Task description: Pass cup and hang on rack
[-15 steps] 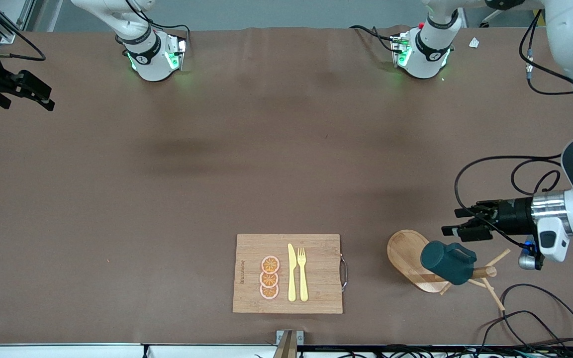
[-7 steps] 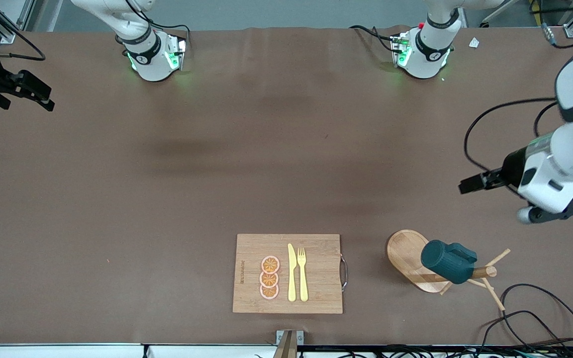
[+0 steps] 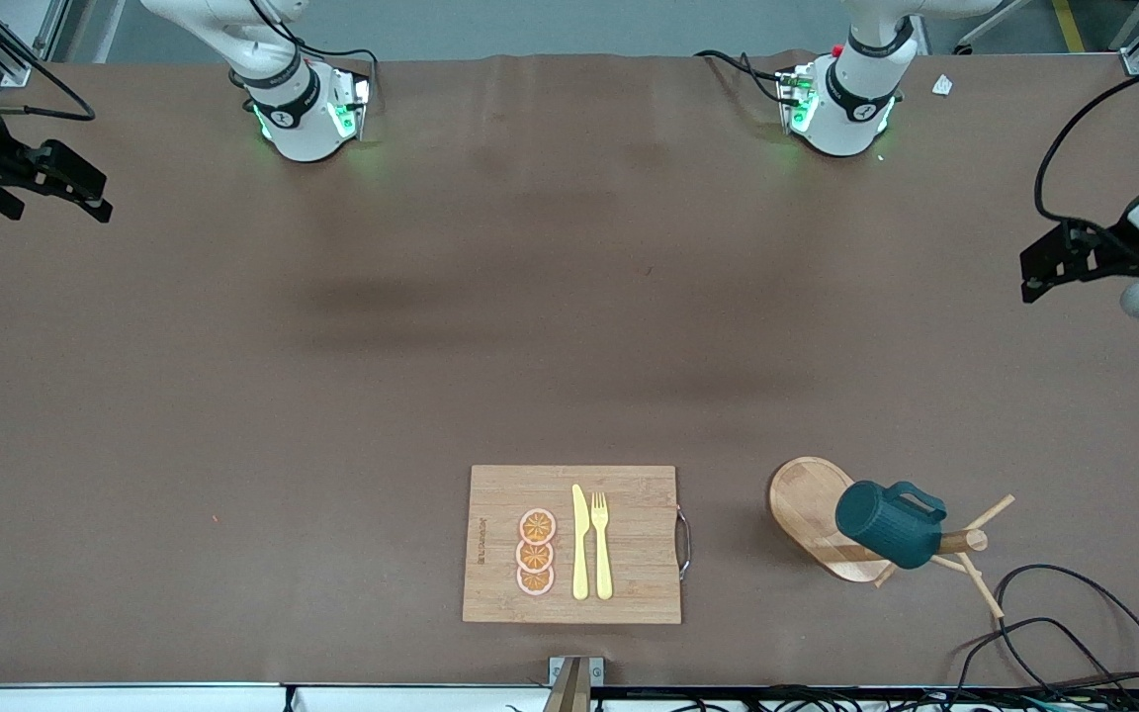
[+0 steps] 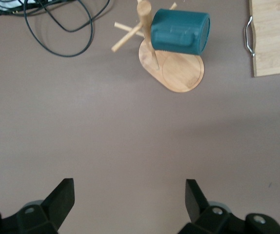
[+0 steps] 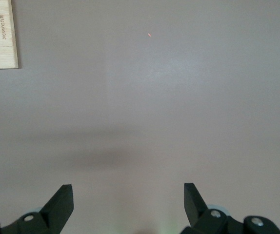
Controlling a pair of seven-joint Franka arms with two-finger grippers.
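Teal cup is hung on the rack, beside the cutting board. Left hand and right hand are held wide open, empty, well apart from the rack.

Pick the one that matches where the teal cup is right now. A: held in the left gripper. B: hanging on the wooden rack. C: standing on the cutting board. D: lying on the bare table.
B: the cup hangs on the rack, with the open left gripper well clear of it.
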